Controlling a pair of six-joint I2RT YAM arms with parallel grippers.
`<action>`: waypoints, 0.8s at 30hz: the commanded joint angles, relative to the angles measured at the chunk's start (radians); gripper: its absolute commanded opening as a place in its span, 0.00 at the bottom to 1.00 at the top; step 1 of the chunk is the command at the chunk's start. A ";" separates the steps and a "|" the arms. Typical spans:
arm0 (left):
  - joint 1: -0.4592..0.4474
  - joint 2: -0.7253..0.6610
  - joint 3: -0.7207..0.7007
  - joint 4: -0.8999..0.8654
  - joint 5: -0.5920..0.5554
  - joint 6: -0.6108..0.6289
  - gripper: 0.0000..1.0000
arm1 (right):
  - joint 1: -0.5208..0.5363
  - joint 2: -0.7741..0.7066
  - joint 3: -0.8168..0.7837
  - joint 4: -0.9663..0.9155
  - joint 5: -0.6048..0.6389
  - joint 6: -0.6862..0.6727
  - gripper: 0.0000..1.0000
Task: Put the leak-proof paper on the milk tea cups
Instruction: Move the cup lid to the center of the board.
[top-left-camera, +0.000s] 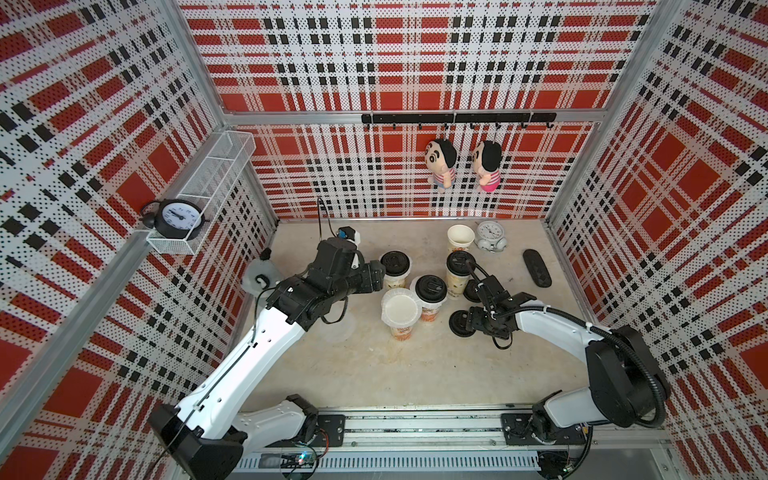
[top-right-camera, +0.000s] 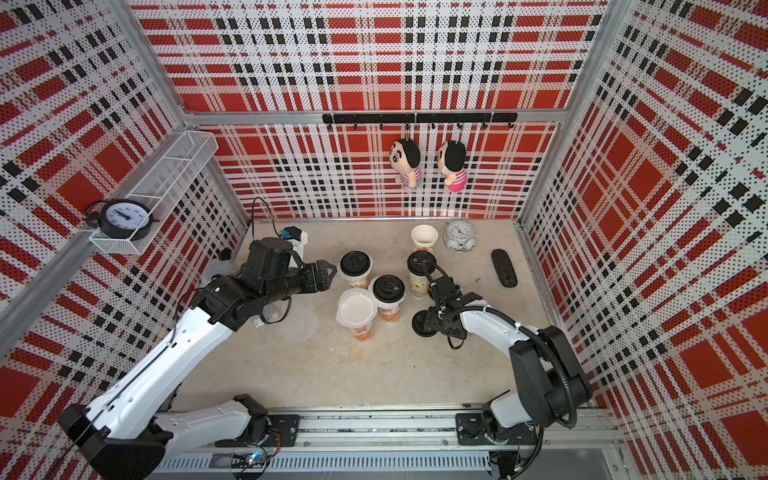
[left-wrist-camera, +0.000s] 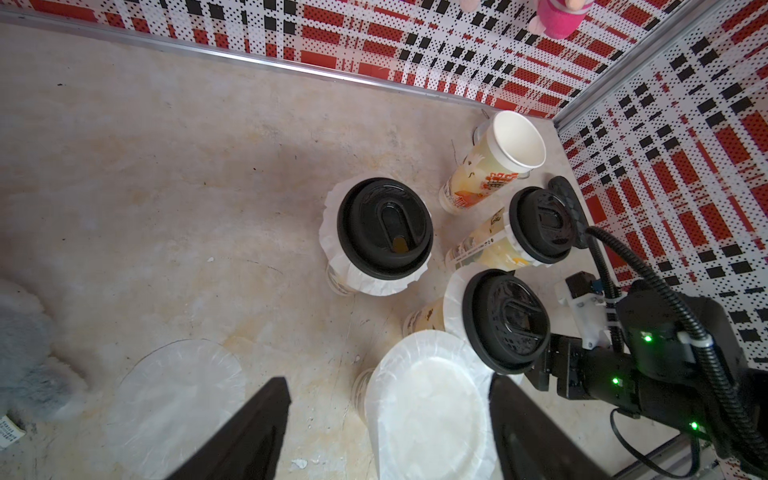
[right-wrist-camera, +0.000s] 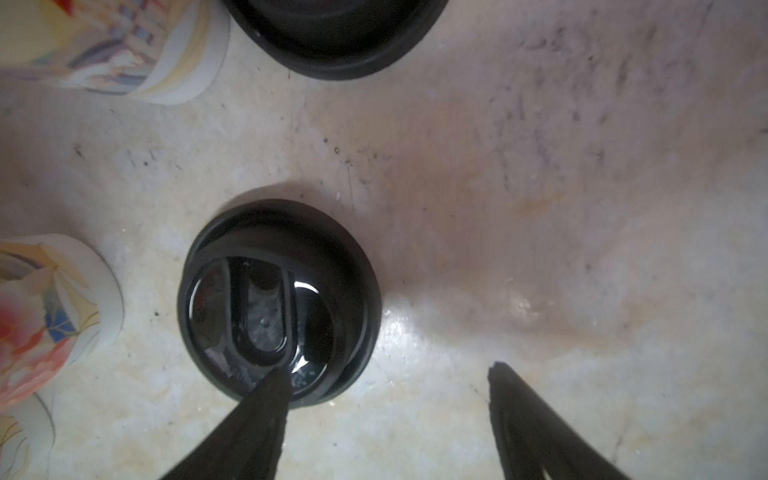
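Five milk tea cups (top-left-camera: 455, 286) stand upright, mouths up, clustered on a stained beige surface (top-left-camera: 374, 374). Three wear black lids (top-left-camera: 431, 289), and leak-proof paper (left-wrist-camera: 332, 232) shows as a wavy white skirt under at least two of them. A fourth cup (top-left-camera: 401, 332), nearest the arms, carries only a round sheet (top-left-camera: 401, 309). It lies flat across the mouth with its edge drooping around the rim. The fifth cup (top-left-camera: 460, 239), at the back beside a small white clock (top-left-camera: 491, 235), is uncovered; what it holds cannot be made out. Another loose sheet (left-wrist-camera: 178, 390) lies flat on the surface near the left arm; being round, it points no particular way. The left gripper (left-wrist-camera: 386, 380) is raised beside the cluster, fingers apart and holding nothing. The right gripper (right-wrist-camera: 386, 370) sits low over the surface with fingers spread. One fingertip (right-wrist-camera: 270, 386) is at the edge of a loose lid (right-wrist-camera: 278, 307), the other is over bare surface, and a second loose lid (right-wrist-camera: 332, 37) lies nearby.
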 joint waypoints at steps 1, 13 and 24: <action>0.008 -0.016 -0.006 0.020 0.009 0.021 0.79 | 0.017 0.032 0.029 0.026 0.039 0.032 0.78; 0.010 -0.017 -0.006 0.017 0.024 0.026 0.78 | 0.029 0.013 0.048 0.015 0.063 0.059 0.77; 0.010 -0.023 -0.027 0.017 0.030 0.033 0.77 | 0.029 -0.056 -0.011 0.112 0.059 0.163 0.78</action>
